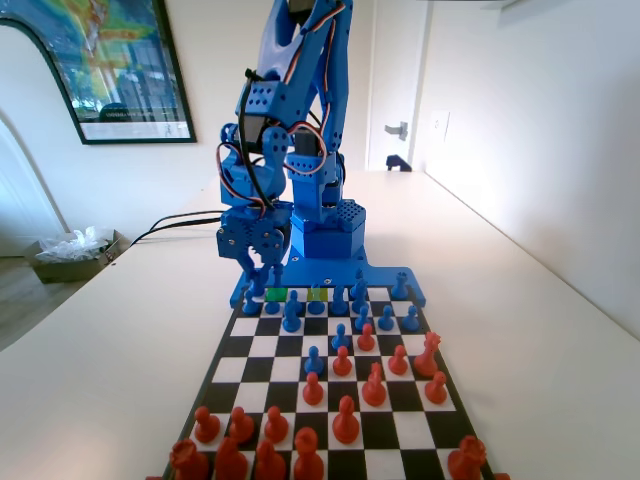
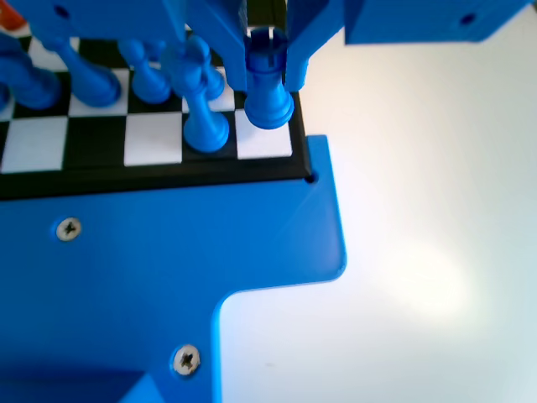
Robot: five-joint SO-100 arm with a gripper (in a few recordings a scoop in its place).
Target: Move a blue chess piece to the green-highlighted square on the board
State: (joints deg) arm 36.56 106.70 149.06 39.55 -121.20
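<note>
My gripper (image 1: 262, 272) hangs low over the far left corner of the board (image 1: 400, 430). In the wrist view its jaws press on both sides of a blue chess piece (image 2: 268, 105) with a notched ring top, so the gripper (image 2: 268, 84) is shut on it. The piece stands over the white corner square of the board (image 2: 151, 138). I cannot tell whether its base rests on that square. The green-highlighted square (image 1: 277, 294) lies in the back row, just right of the gripper in the fixed view, and a blue piece stands on it.
A taller blue piece (image 2: 204, 117) stands one square left of the held one in the wrist view. A paler yellow-green square (image 1: 317, 294) lies two squares right of the green one. Blue pawns (image 1: 291, 318) fill the far rows and red pieces (image 1: 345, 420) the near rows.
</note>
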